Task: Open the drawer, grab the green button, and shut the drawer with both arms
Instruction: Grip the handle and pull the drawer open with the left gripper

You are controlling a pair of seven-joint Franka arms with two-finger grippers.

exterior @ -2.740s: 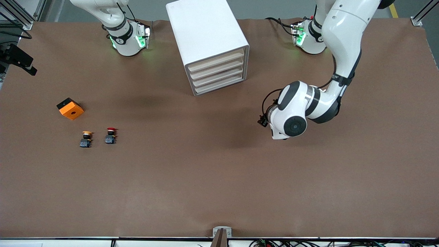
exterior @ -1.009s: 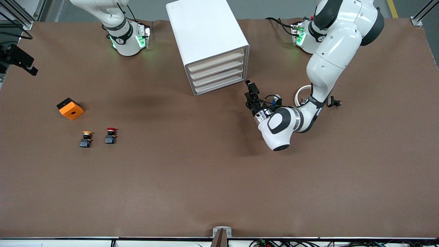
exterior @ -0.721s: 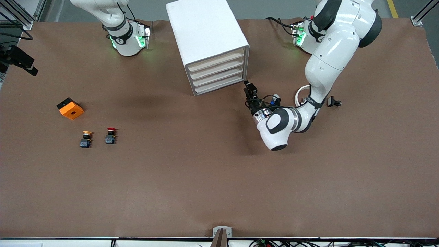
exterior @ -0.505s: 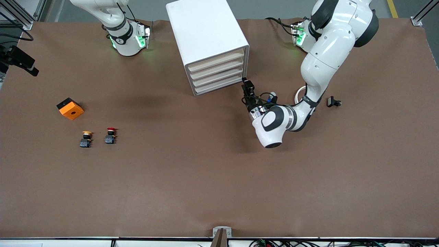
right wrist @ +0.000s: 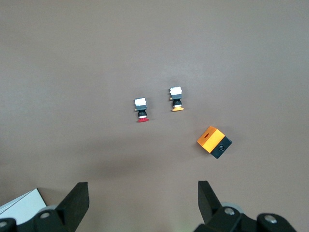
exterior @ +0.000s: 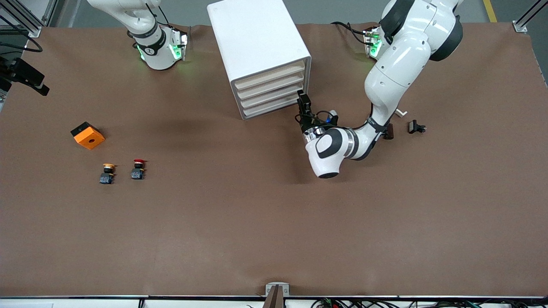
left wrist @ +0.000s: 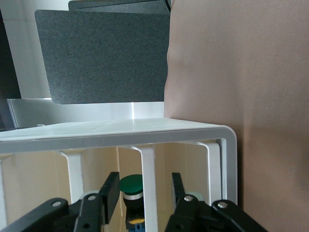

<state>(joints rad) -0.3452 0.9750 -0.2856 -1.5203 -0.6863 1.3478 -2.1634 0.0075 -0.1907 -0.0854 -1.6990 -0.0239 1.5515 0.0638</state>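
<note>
Your target, the green-capped button (left wrist: 131, 186), sits inside the white cabinet (exterior: 257, 51), seen in the left wrist view through a gap beside a white upright of the cabinet's face; which of the four drawers holds it cannot be told. All four cream-fronted drawers (exterior: 270, 88) look pushed in, stacked at the cabinet's face that looks toward the front camera.

Your left pincer (exterior: 304, 102) is right at the corner of that face, toward the left arm's end, level with the lower drawers. In the left wrist view its two black fingers (left wrist: 110, 193) stand apart on either side of the upright, gripping nothing that can be seen.

Your right pincer (right wrist: 140, 200) is at the left edge of the front view; in its own wrist view its fingers are spread wide and empty, high over the worktop (exterior: 274, 222), and that arm waits.

Toward the right arm's end lie an orange and black block (exterior: 87, 135), a yellow-capped button (exterior: 107, 173) and a red-capped button (exterior: 138, 168) side by side. A small black part (exterior: 415, 126) lies near the left arm.
</note>
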